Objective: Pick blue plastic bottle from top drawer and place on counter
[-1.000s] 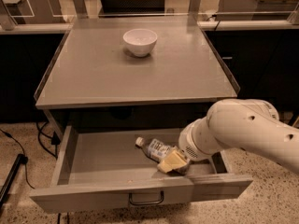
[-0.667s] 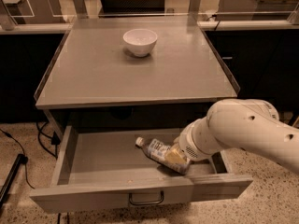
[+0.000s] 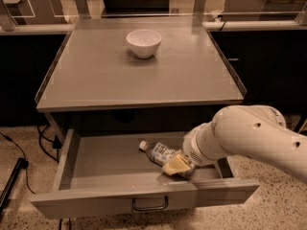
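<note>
Well to the left of the gripper, thin black cables [image 3: 47,135] trail over the speckled stone floor [image 3: 33,152], beside the cabinet's corner. Next comes the wide, shallow grey top drawer [image 3: 64,162], which stands pulled out. Its left wall is far to the gripper's left, and its small metal loop handle [image 3: 150,205] sits on the front panel, below and a little left of the gripper.

Above the drawer lies the flat grey rectangular counter [image 3: 96,80] with low raised rims along its sides. A round white bowl [image 3: 143,42] stands upright on it, far up and somewhat left of the gripper (well apart from everything in the drawer).

The small, clear, pale bluish plastic bottle [image 3: 159,153] lies on its side on the drawer floor, right of the middle. Its white cap [image 3: 143,144] points up and left, away from the gripper, and its printed label faces upward. The bottle's middle runs straight in under the gripper, and its base end shows beyond it.

The yellowish-tipped gripper [image 3: 177,166] is down inside the drawer, just behind the front panel and right at the bottle's middle. Whether it has closed on the bottle I cannot tell.

To the gripper's right, the thick white robot arm [image 3: 249,138] slants up and out over the drawer's right side.
</note>
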`<action>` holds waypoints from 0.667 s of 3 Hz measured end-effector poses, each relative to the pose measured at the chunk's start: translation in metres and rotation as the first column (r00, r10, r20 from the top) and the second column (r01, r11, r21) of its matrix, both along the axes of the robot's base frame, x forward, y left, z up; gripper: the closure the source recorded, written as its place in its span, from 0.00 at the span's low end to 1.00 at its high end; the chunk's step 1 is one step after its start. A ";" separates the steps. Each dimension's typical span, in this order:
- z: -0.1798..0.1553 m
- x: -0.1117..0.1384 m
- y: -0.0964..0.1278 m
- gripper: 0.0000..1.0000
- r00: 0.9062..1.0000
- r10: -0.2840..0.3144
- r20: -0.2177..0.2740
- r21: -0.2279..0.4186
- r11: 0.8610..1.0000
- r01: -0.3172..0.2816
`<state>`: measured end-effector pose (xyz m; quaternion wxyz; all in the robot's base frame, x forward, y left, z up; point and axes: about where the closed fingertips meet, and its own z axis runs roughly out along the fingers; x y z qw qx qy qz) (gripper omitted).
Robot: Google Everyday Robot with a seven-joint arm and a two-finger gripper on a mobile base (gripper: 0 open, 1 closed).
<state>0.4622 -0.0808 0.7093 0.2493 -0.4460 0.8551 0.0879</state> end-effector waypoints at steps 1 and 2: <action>-0.007 0.006 0.001 0.23 0.999 -0.018 0.030 0.008 1.000 0.018; -0.016 0.014 0.001 0.23 0.998 -0.035 0.050 0.016 0.999 0.034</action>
